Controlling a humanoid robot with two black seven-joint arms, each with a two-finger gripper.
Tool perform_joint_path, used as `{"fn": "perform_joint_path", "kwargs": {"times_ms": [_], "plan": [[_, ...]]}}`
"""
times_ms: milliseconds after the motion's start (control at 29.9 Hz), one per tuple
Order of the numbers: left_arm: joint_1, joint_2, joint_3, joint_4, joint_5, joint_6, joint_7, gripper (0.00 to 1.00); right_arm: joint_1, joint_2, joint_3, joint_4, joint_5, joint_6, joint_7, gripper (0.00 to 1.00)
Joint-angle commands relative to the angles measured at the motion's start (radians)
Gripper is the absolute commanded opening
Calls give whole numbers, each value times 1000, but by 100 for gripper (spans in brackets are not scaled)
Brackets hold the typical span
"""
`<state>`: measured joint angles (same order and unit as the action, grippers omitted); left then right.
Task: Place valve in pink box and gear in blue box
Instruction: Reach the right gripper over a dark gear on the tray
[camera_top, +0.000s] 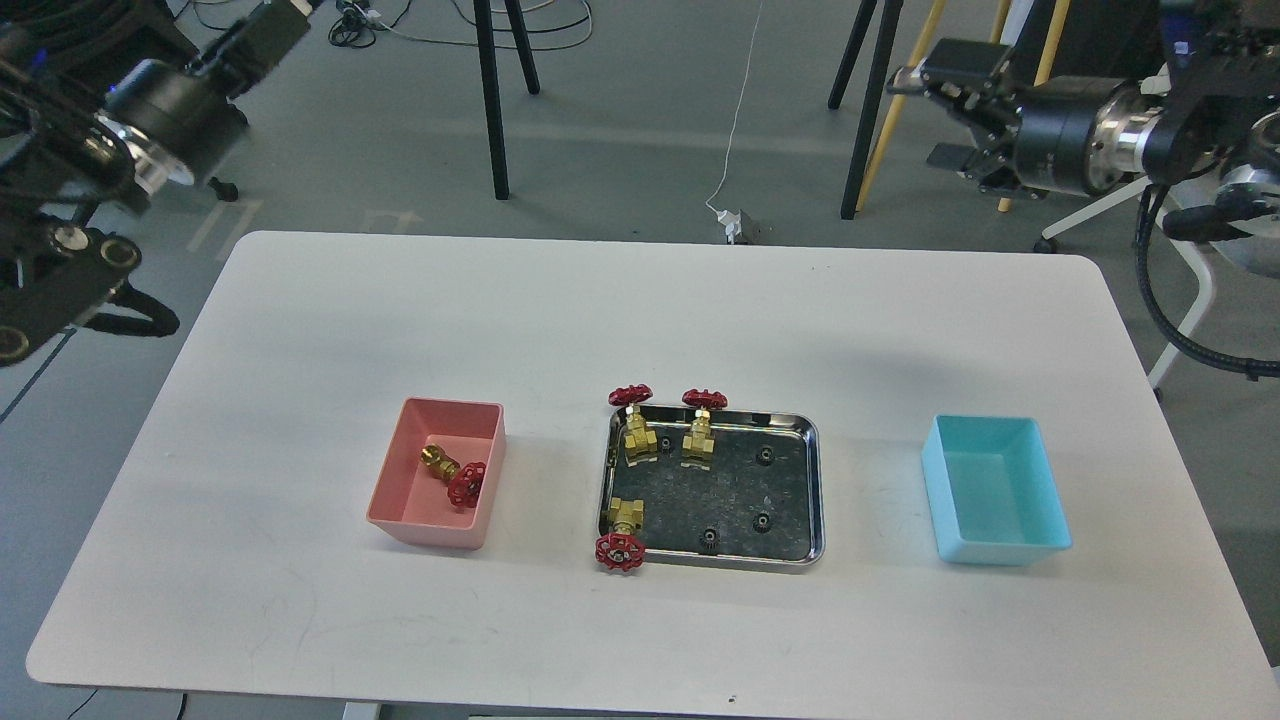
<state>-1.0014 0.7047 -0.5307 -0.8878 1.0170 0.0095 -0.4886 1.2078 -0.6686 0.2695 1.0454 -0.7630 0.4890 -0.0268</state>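
One valve (456, 476) lies in the pink box (392, 498) at left; the blue box (1040, 480) sits right. Three valves and gears (766, 455) rest in the middle tray (814, 480). Both grippers, left (285, 22) and right (925, 85), hang far off the table (300, 350); the right one is open, but the left one's opening can't be told.

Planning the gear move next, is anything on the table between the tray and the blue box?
Nothing visible. Bare white table lies between the shiny steel tray and the light cyan plastic bin. The small black gears lie loose in the tray, uncovered.
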Motion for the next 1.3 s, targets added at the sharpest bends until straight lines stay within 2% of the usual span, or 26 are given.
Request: {"fn": "perform_joint_path", "kwargs": {"times_ms": [0, 67, 234, 468, 702, 902, 1003, 1270], "plan": [[-155, -1, -40, 117, -217, -187, 13, 94, -1, 7, -123, 138, -139, 0, 8, 99], [-241, -2, -40, 197, -322, -230, 42, 94, 2, 36, -205, 192, -221, 0, 8, 99], [-367, -14, -32, 332, -405, -264, 48, 94, 59, 153, -399, 205, -344, 0, 33, 99], [-436, -19, -29, 355, -403, -247, 50, 94, 162, 325, -654, 162, -461, 0, 68, 99], [-473, -21, -29, 443, -407, -227, 48, 94, 153, 458, -753, 59, -489, 0, 82, 98], [-477, -14, -29, 461, -408, -227, 48, 94, 141, 550, -812, -14, -489, 0, 88, 98], [-480, -13, -29, 461, -408, -226, 48, 94, 121, 578, -817, -41, -489, 0, 94, 97], [-493, -10, -29, 466, -410, -220, 48, 94, 98, 604, -855, -67, -490, 0, 116, 87]]}}
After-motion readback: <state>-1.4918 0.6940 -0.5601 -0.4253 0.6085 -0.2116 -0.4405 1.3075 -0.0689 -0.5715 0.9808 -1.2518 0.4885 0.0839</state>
